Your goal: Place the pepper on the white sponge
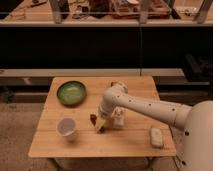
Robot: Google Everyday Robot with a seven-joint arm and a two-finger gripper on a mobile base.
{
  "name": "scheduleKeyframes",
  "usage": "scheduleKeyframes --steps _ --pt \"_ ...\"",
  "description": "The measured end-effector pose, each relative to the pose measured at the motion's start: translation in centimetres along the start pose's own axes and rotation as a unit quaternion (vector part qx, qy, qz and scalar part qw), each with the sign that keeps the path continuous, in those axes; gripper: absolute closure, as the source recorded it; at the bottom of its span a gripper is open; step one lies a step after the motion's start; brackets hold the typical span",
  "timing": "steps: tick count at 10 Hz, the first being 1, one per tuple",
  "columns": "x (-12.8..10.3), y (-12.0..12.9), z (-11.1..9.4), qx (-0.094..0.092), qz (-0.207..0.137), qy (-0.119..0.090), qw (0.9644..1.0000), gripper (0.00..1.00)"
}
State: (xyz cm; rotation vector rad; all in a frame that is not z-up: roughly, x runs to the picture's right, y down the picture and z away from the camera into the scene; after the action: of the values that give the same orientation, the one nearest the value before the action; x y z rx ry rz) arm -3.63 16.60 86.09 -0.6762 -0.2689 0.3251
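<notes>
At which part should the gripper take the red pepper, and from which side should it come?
Probably across the middle of the pepper, from above: it looks long and narrow and lies low on the table, so a side approach would meet the wood. The gripper hangs right beside it, with the white bottle just beyond.

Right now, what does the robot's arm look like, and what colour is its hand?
The arm is smooth, white and tube-shaped, with a rounded joint and tiny dark dots along it. No loose cables show. The gripper at its tip looks pale yellowish; it is low over the middle of the table, beside the pepper.
</notes>
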Motion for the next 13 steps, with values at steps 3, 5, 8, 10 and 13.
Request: scheduleKeyframes --steps 3,5,8,10,13 --pt "-0.7 0.6 0.7 0.000 -0.007 0.011 0.9999 0.60" --pt "-0.8 1.0 1.3 -0.001 -0.008 0.019 0.9998 0.62" --pt "-1.2 1.5 1.7 -0.001 -0.015 0.028 0.9995 0.62" --pt "-1.3 1.6 1.8 0.001 -0.022 0.034 0.9992 0.62" --pt "-1.4 1.8 1.9 0.000 -0.029 0.035 0.9990 0.63"
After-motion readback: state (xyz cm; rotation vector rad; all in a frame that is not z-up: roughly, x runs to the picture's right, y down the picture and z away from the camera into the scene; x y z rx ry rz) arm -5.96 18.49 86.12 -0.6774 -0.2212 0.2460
